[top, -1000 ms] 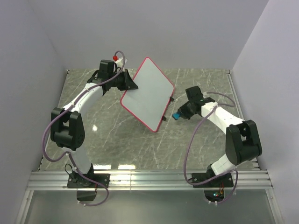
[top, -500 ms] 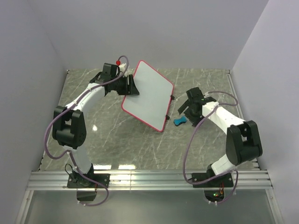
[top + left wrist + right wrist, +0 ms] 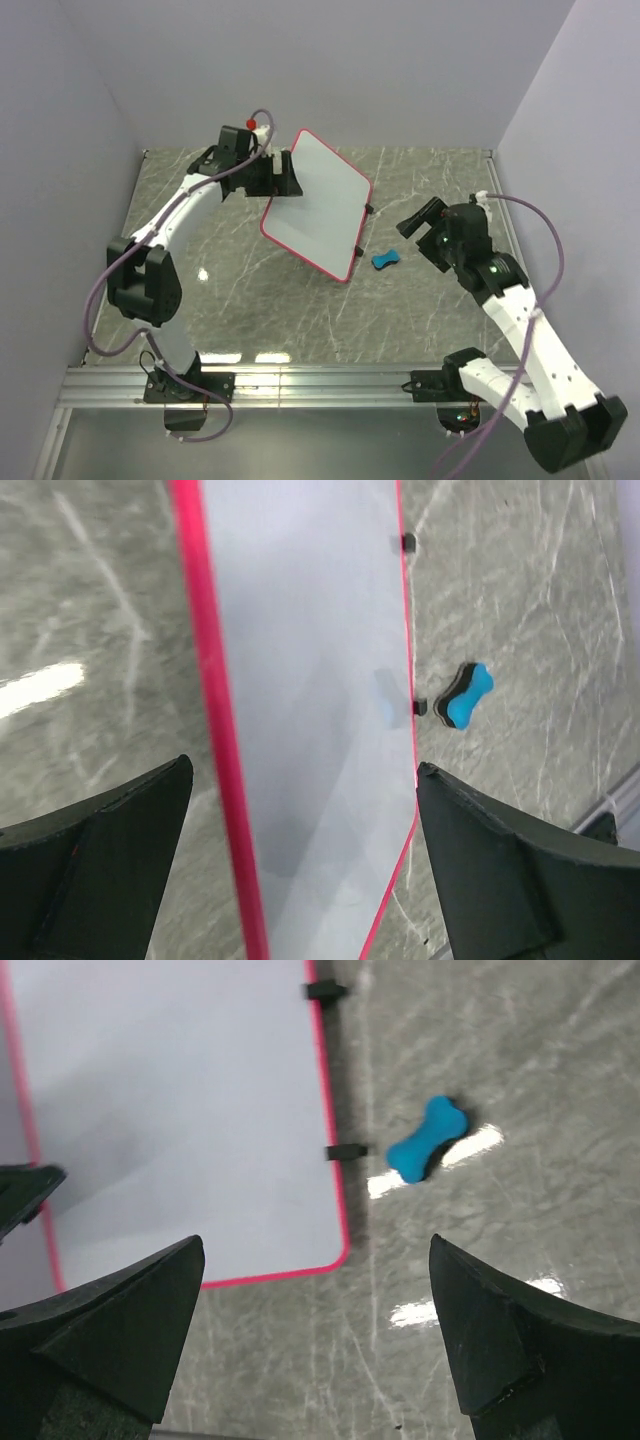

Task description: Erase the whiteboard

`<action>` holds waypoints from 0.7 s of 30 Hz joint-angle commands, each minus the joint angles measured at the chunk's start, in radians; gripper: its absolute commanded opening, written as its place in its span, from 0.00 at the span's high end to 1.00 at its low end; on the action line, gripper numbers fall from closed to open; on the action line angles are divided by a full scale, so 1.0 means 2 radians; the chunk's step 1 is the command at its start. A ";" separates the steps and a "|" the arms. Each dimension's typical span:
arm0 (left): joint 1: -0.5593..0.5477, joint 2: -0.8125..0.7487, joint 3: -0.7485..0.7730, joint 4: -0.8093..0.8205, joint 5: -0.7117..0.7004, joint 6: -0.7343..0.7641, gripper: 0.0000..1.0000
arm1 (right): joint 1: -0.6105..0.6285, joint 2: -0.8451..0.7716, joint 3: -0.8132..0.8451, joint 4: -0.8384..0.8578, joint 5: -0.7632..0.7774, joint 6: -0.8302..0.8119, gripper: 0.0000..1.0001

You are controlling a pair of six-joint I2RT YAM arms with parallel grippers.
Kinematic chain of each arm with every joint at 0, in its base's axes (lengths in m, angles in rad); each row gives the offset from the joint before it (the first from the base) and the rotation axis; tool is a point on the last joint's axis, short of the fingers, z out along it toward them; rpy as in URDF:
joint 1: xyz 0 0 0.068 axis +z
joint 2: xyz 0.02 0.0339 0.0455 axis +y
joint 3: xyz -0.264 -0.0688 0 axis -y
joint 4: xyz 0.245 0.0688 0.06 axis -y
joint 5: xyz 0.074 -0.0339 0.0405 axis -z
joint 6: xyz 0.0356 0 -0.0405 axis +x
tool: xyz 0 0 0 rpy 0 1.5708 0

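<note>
One whiteboard (image 3: 318,205) — blue eraser (image 3: 386,261) beside.

A small blue bone-shaped eraser (image 3: 386,261), its underside a dark layer, lies alone on the grey marble-patterned surface (image 3: 250,300), right of centre. Bright patches of reflected light fall on the surface beside it. Plain pale walls (image 3: 350,60) enclose three sides; a ribbed metal rail (image 3: 320,385) lines the near edge.

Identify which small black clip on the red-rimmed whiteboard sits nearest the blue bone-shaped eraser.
The clip nearer the whiteboard's near corner, beside the eraser; the other clip sits farther.
</note>
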 commanded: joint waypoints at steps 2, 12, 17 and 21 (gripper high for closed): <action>0.023 -0.084 0.000 -0.002 -0.058 -0.013 0.01 | 0.010 -0.065 -0.009 0.051 -0.008 -0.037 0.00; 0.104 -0.238 -0.135 0.018 -0.165 -0.032 0.01 | 0.010 -0.127 -0.003 0.054 -0.009 -0.054 0.00; 0.109 -0.278 -0.170 0.020 -0.173 -0.034 0.01 | 0.010 -0.169 -0.039 0.083 -0.017 -0.039 0.00; 0.112 -0.291 -0.188 0.023 -0.173 -0.041 0.00 | 0.009 -0.173 -0.042 0.078 -0.036 -0.046 0.00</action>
